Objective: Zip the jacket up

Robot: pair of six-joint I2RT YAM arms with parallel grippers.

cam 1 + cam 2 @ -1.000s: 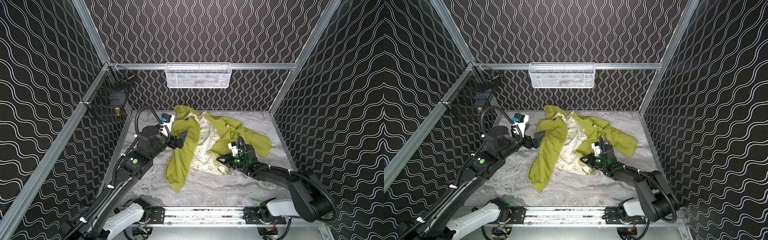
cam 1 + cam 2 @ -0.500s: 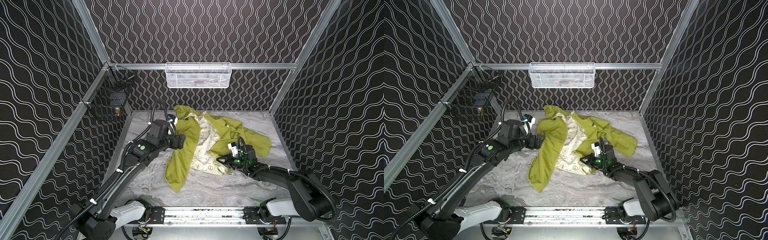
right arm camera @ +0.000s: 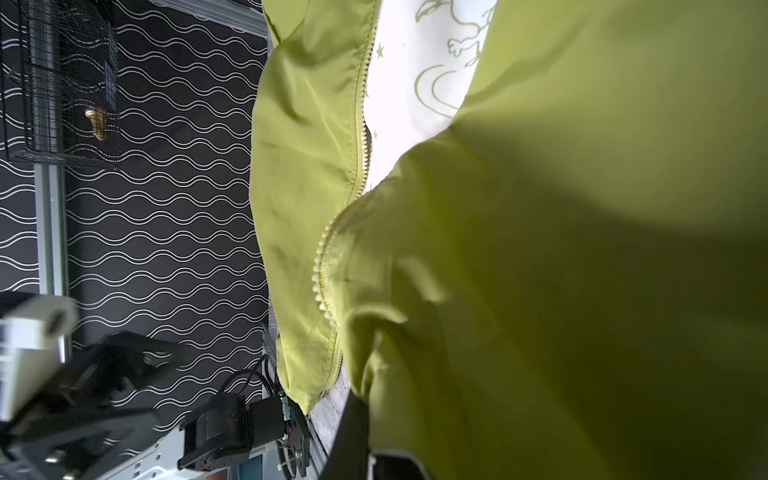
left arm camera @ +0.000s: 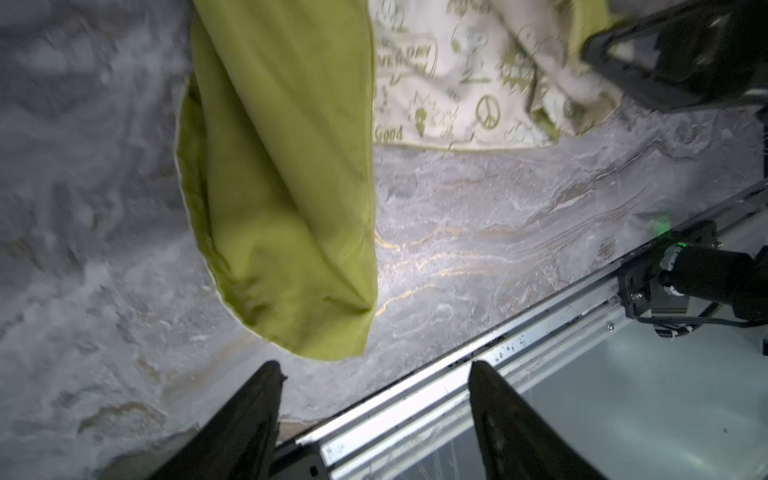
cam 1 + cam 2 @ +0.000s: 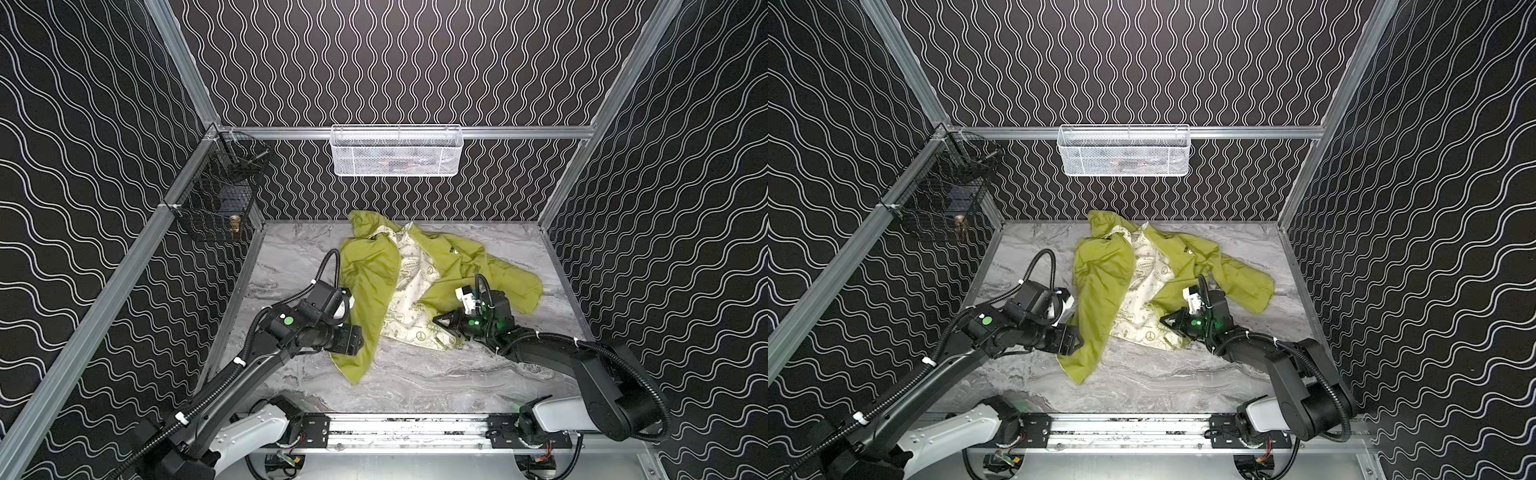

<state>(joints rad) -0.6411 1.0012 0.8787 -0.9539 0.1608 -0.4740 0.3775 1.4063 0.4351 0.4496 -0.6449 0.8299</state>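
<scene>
The yellow-green jacket (image 5: 370,282) (image 5: 1100,282) lies open on the marble table, its cream printed lining (image 5: 409,286) showing between the two front panels. My left gripper (image 5: 353,338) (image 5: 1075,338) hovers at the outer edge of the left panel near its lower hem. Its fingers (image 4: 257,399) stand apart with nothing between them, and the hem corner (image 4: 324,340) lies just ahead of the tips. My right gripper (image 5: 436,320) (image 5: 1163,321) is shut on the right panel's lower edge. Fabric (image 3: 540,249) drapes over its one visible finger (image 3: 353,419), and zipper teeth (image 3: 328,249) run along both panel edges.
A white mesh basket (image 5: 395,149) hangs on the back wall. A black wire basket (image 5: 216,199) is fixed in the left corner. The aluminium base rail (image 5: 407,428) runs along the near table edge. Patterned walls close in three sides.
My left arm has swung from the upper part of the left panel towards the near side, down to the lower hem, and its jaws have narrowed somewhat. The right arm has stayed still.
</scene>
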